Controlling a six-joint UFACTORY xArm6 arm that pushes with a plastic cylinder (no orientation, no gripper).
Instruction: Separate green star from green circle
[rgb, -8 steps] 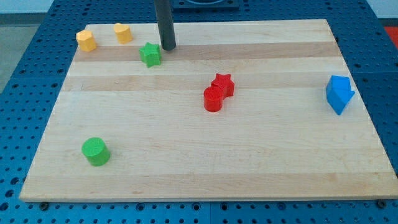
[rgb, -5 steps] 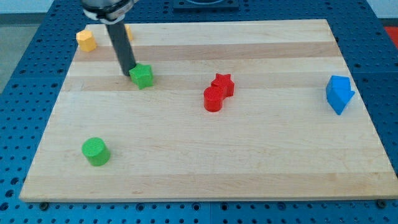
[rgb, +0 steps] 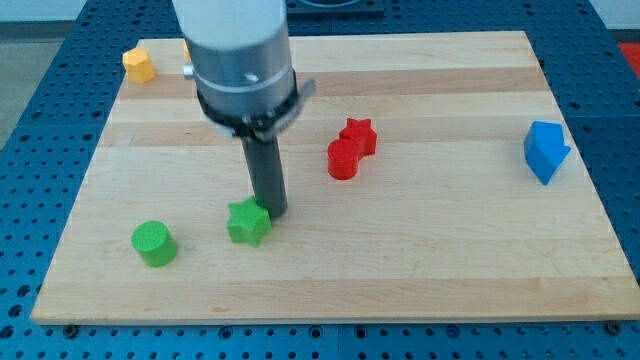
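Nearest the view's bottom, we find the green circle (rgb: 153, 243) standing on the wooden board (rgb: 420, 260), near the board's left edge and a short way in from its bottom edge. Just to its right, apart from it with a strip of bare wood between, lies the green star (rgb: 248, 222).

Our tip (rgb: 274, 211) stands at the star's upper right corner, touching it or very nearly so; we cannot tell which. The rod rises from there to the wide grey housing (rgb: 240, 60) of our arm, which covers part of the board's upper left. We carry no pincer, so there is no spread or pinch to report: the rod simply ends at the tip.

To the right of the star the lower board is bare wood as far as the right edge, and the bottom edge runs unbroken below both green blocks.

Further up, around mid-board, the red cylinder (rgb: 342, 159) and the red star (rgb: 357, 136) sit touching one another, well apart from the green pair. At the far right edge two blue blocks (rgb: 544, 150), a cube and a triangle, rest touching close to the rim.

Farthest off, at the top left corner, a yellow block (rgb: 138, 65) sits near the board's top edge. A second yellow piece (rgb: 187, 48) shows only as a sliver beside the housing.
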